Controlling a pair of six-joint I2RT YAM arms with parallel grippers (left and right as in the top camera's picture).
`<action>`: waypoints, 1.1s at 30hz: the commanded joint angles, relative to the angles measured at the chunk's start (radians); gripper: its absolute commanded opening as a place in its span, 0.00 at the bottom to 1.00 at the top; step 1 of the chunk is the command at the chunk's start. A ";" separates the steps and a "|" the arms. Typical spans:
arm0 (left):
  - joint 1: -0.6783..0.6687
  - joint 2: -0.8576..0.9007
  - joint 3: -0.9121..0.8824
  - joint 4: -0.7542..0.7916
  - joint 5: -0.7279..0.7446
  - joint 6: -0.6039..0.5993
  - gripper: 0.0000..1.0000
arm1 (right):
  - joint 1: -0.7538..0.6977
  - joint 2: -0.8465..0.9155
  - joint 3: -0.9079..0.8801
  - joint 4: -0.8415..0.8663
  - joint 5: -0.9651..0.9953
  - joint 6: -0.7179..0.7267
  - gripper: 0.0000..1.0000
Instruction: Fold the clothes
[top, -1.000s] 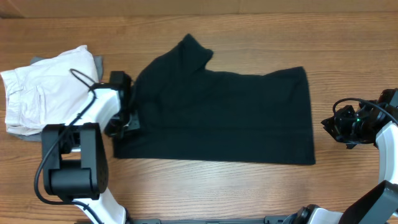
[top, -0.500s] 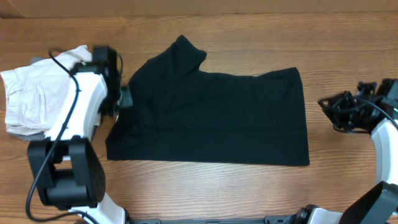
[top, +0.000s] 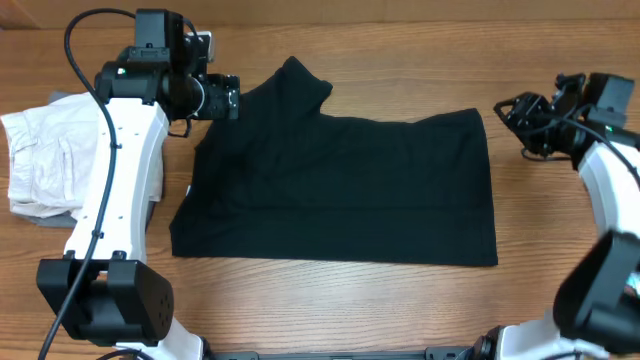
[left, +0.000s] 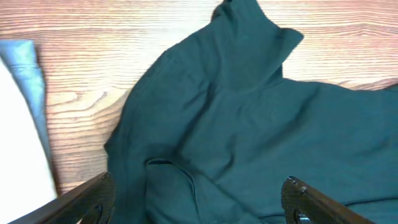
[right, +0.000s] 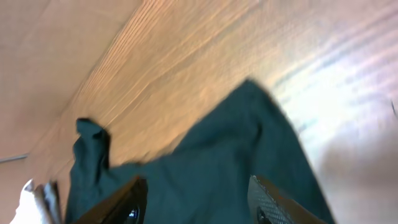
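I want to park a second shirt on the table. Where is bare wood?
Free: the front strip of table between the T-shirt and the front edge, and the back strip beyond its right half. Crowded: the left end, with the white garment and left arm; the right gripper hangs by the shirt's far right corner.

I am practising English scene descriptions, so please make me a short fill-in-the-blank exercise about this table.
1. The T-shirt on the wooden table is ____ in colour.
2. The left gripper and the right gripper both stand ____, holding nothing.
3. The folded off-white garment lies on the ____ arm's side.
Missing words: black; open; left.
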 joint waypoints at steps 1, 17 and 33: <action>-0.002 0.071 0.022 -0.001 0.047 0.031 0.87 | 0.013 0.093 0.032 0.069 0.016 -0.011 0.56; -0.061 0.330 0.022 0.057 0.088 0.039 0.82 | 0.068 0.341 0.032 0.313 0.063 -0.034 0.57; -0.061 0.330 0.022 0.041 0.088 0.039 0.81 | 0.031 0.280 0.077 0.217 0.037 -0.060 0.04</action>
